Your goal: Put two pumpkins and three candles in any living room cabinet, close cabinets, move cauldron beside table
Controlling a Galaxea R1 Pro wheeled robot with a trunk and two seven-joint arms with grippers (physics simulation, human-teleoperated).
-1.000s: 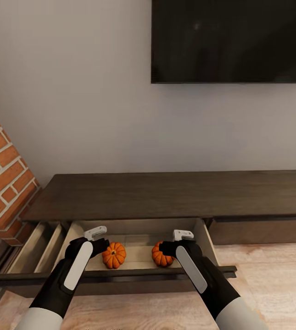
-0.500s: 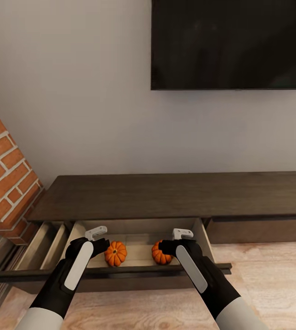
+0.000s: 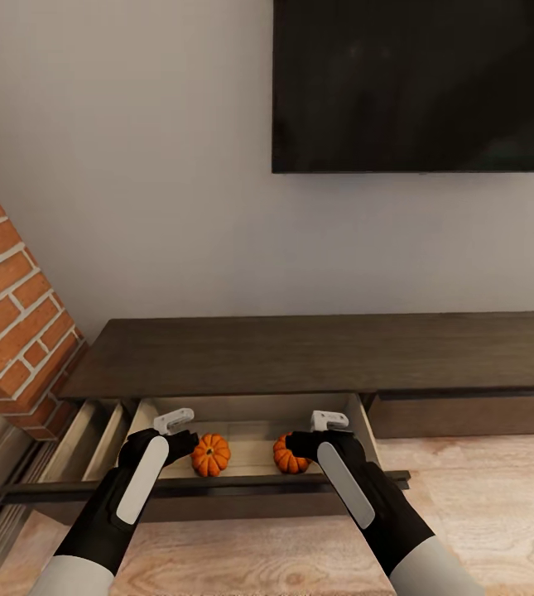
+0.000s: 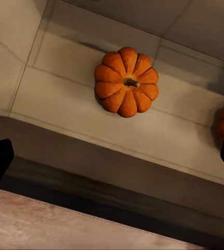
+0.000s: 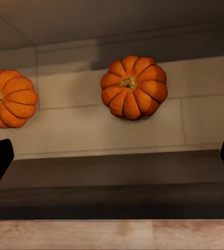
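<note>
Two pumpkins sit lower centre, inside open cabinet drawer. Left gripper, right gripper above, fingers apart, empty. Risk: careless push on drawer front (pumpkins loose) rolls them or jams an arm.

A pale grey wall fills most of the frame, with a black wall-mounted television at the upper right. A red brick fireplace edge with pale mortar slants in at the left. A long, low, dark brown wooden unit runs along the base of the wall across the middle of the frame. Light wood plank flooring spreads across the lower right and bottom, under soft, even light.
</note>
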